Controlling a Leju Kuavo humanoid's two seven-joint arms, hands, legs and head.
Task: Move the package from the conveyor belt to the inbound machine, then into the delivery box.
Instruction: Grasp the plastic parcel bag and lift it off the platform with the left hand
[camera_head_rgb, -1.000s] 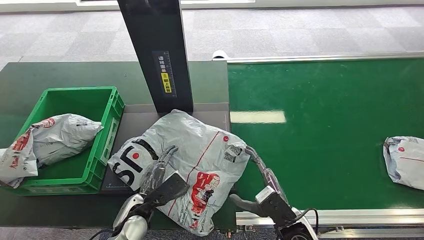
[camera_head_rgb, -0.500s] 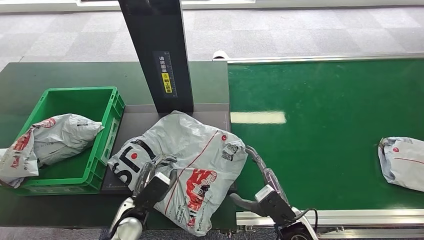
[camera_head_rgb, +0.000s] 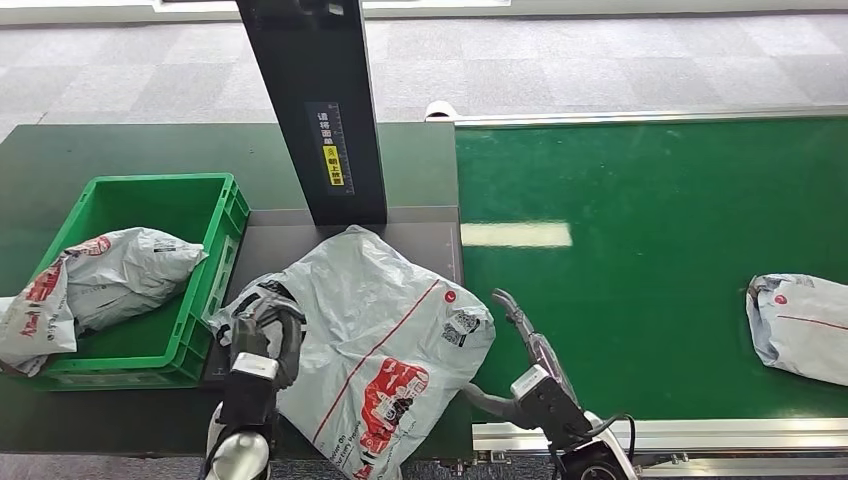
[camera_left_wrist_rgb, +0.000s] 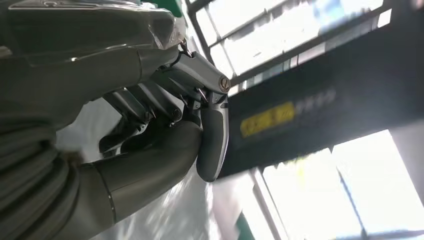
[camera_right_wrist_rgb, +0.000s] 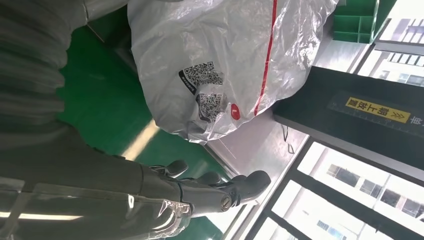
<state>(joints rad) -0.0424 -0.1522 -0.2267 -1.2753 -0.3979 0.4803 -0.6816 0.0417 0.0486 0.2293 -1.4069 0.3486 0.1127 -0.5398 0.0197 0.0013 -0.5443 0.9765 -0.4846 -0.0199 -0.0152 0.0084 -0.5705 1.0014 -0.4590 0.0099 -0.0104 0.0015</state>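
A large grey package (camera_head_rgb: 385, 335) with red print lies on the inbound machine's grey platform (camera_head_rgb: 420, 228), in front of the black scanner column (camera_head_rgb: 315, 110). My left hand (camera_head_rgb: 258, 335) curls around the package's left edge and grips it; that edge is bunched up under the fingers. In the left wrist view the left hand (camera_left_wrist_rgb: 165, 125) has fingers and thumb closed together against the grey package (camera_left_wrist_rgb: 170, 215). My right hand (camera_head_rgb: 522, 345) is open beside the package's right edge, over the green conveyor belt (camera_head_rgb: 650, 200). The right wrist view shows the right hand (camera_right_wrist_rgb: 215, 192) spread, just apart from the package (camera_right_wrist_rgb: 225, 55).
A green delivery box (camera_head_rgb: 222, 215) stands left of the platform, with another grey package (camera_head_rgb: 100, 275) in it. A third package (camera_head_rgb: 800, 325) lies on the belt at the far right. The belt's metal rail (camera_head_rgb: 700, 435) runs along the near edge.
My left hand has gone from lying flat on the package to gripping its left edge, which has bunched up. The package on the belt has drifted left. My right hand has hardly moved.
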